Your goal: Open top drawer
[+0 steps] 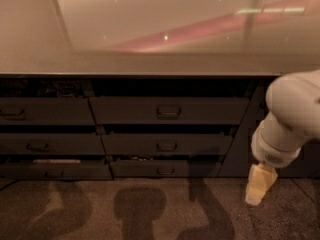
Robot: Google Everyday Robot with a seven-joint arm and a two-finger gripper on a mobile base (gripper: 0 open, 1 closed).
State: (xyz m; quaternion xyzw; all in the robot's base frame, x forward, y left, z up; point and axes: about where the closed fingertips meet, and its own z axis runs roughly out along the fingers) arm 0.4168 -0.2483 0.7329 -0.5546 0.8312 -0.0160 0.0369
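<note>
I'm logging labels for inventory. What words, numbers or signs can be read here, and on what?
None readable: the top drawer, the countertop and the gripper, low at right near the floor, show no text.
The pale strip in the bottom-left drawer is too blurred.

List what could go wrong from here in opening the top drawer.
1. The gripper hangs low at the right, far from the handle of the top drawer; moving up and left, it may knock the cabinet.
2. The lower drawers carry similar handles nearer the gripper, so it might grab the wrong one.
3. The handle is small and dark on a dark front; a miss seems possible.
</note>
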